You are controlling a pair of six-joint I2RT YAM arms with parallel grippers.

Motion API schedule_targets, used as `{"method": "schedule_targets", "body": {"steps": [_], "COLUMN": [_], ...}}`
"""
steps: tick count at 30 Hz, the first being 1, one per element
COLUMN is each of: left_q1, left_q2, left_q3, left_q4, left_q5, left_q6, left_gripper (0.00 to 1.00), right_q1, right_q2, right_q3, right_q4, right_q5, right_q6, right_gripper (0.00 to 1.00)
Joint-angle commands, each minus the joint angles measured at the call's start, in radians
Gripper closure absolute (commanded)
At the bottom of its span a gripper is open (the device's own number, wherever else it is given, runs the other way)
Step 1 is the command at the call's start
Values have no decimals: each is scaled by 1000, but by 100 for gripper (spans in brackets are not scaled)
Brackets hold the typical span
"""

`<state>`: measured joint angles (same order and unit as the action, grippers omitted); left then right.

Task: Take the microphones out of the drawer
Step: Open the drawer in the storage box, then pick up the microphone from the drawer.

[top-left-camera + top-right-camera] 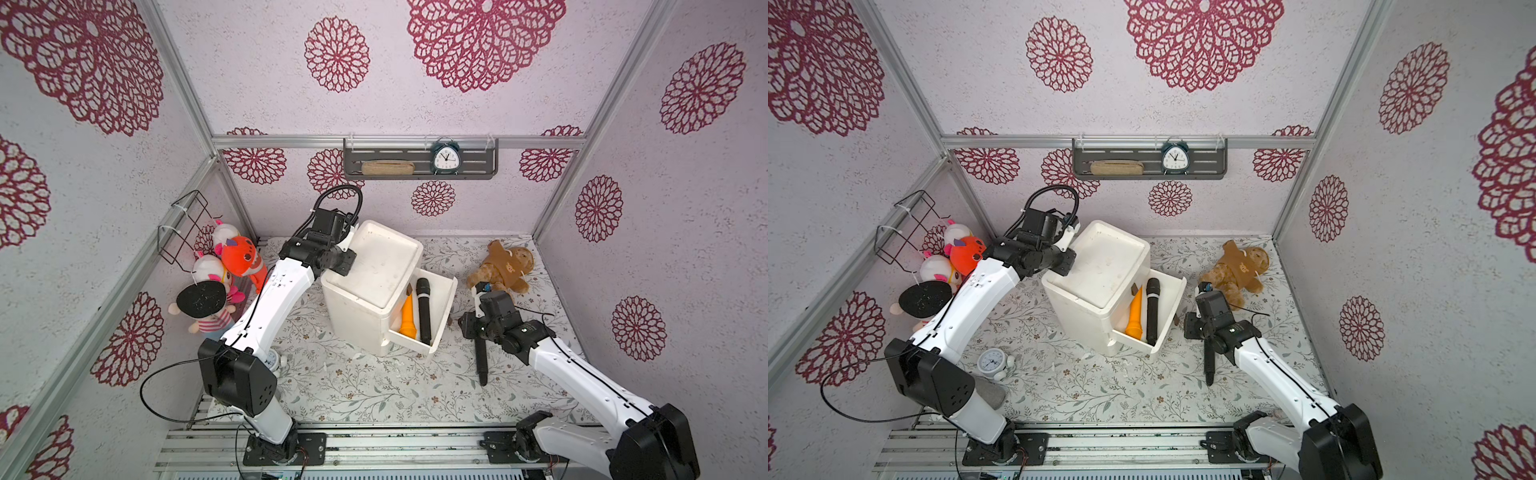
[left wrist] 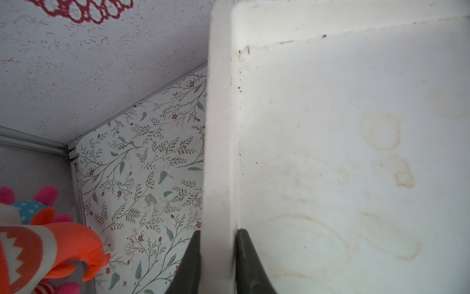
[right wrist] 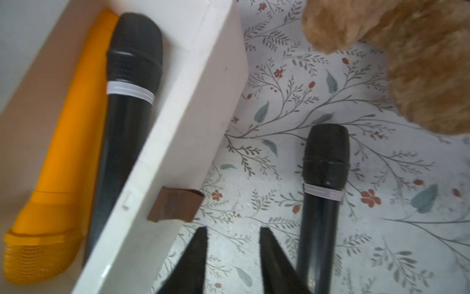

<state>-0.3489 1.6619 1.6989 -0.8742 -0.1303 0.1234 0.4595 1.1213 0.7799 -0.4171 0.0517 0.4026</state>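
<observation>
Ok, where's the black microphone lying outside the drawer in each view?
Top view: microphone on the mat, just right of the drawer.
Top view: same spot.
Left wrist: not in it.
Right wrist: beside the open right pincer, untouched.
Shared landmark: the drawer's front wall, in all but the left wrist.

**Your two arms.** White shells on the left arm point(image 1: 284, 293) and right arm point(image 1: 575, 374); black joint housings point(image 1: 237, 380); thin black cables point(image 1: 337, 187) along each; dark tapered tool fingers point(image 3: 192, 264), possibly rubber-faced.
</observation>
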Motion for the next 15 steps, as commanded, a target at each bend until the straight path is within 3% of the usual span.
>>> {"method": "schedule_targets", "body": {"steps": [1, 15], "left_q1": [6, 8], "left_q2": [58, 55], "left_q3": [-34, -34], "left_q4": [-67, -63], "left_q5": [-104, -89], "left_q6": [48, 48], "left_gripper": [99, 99], "right_q1": [-3, -1], "right_q2": [-36, 196], "right_q3": [78, 440], "right_q4": [-69, -170], "right_q5": [48, -68], "right_q6": [-46, -155], "right_gripper": [41, 14]}}
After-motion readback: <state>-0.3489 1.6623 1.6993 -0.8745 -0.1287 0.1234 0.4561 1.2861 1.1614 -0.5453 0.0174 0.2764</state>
